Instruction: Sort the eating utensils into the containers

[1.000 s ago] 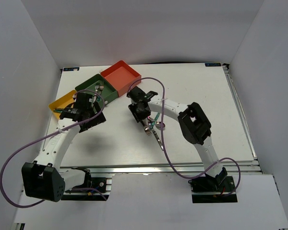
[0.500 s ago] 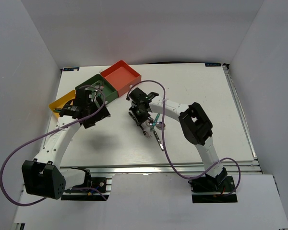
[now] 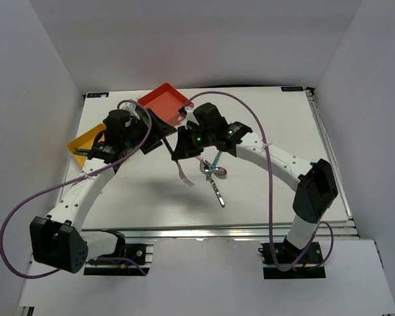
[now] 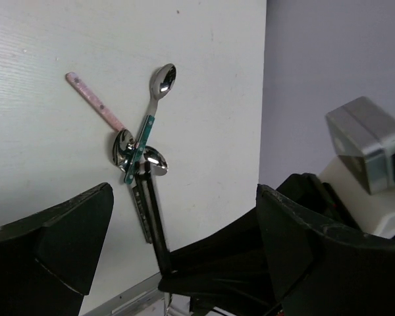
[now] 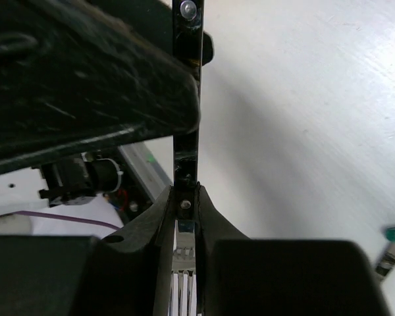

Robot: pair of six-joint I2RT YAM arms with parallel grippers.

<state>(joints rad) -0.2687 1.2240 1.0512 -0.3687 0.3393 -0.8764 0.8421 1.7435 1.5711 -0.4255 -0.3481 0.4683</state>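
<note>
My right gripper (image 3: 178,150) is shut on a dark-handled fork (image 3: 183,173) and holds it off the table. In the right wrist view its pads (image 5: 207,210) clamp the fork (image 5: 184,283) at the neck, and the handle runs up past a left finger. My left gripper (image 3: 151,135) is open, and the fork handle (image 4: 157,230) stands between its fingers (image 4: 72,230) without being gripped. More utensils (image 3: 212,170) lie piled at mid-table: a pink-handled spoon (image 4: 95,102), a teal-handled spoon (image 4: 151,112) and another spoon (image 4: 141,214). The yellow tray (image 3: 84,141) and the red-orange tray (image 3: 164,99) show. The green tray is hidden under the left arm.
White walls close in the table on the left, back and right. A purple cable (image 3: 250,108) arcs over the right arm and another (image 3: 26,210) loops beside the left arm. The right arm's elbow (image 3: 316,187) hangs near the right front edge.
My right gripper has lifted the fork from the pile and carried it left. My left gripper has swung right from over the trays to meet it.
</note>
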